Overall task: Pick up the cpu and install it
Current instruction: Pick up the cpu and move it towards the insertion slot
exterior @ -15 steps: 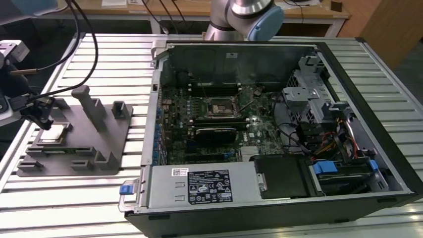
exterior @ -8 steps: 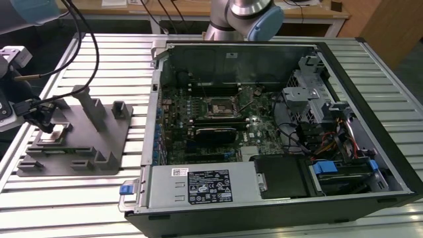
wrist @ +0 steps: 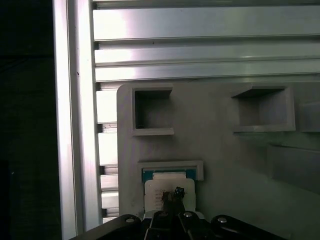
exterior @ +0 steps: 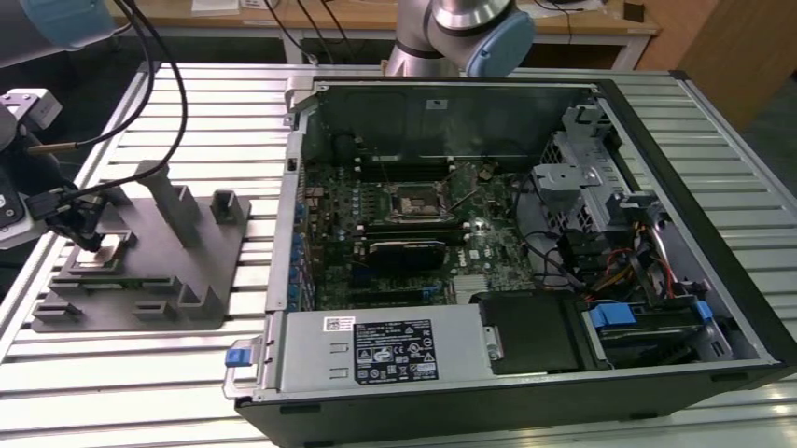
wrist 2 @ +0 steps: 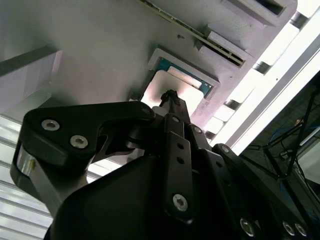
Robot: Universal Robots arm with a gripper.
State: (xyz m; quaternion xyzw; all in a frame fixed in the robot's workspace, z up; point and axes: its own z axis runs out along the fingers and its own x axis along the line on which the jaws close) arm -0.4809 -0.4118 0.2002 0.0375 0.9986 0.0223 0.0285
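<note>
Black tool (wrist 2: 170,96), tips together, over the cpu (wrist 2: 189,94), cpu seated in grey fixture (wrist 2: 100,50) pocket

The arm (exterior: 464,23) stands on its base at the far side of the scene, and another grey link with a blue-capped joint (exterior: 62,17) shows at the exterior view's far left corner. Below it the wrist (exterior: 18,140) hangs at the exterior view's left edge and carries the gripper (exterior: 88,245), which points straight down and sits low. In both wrist views its black fingertips (wrist 2: 169,100) (wrist: 177,192) meet in one narrow tip with no gap between them, and the black linkage bars (wrist 2: 85,132) are folded inward
</note>
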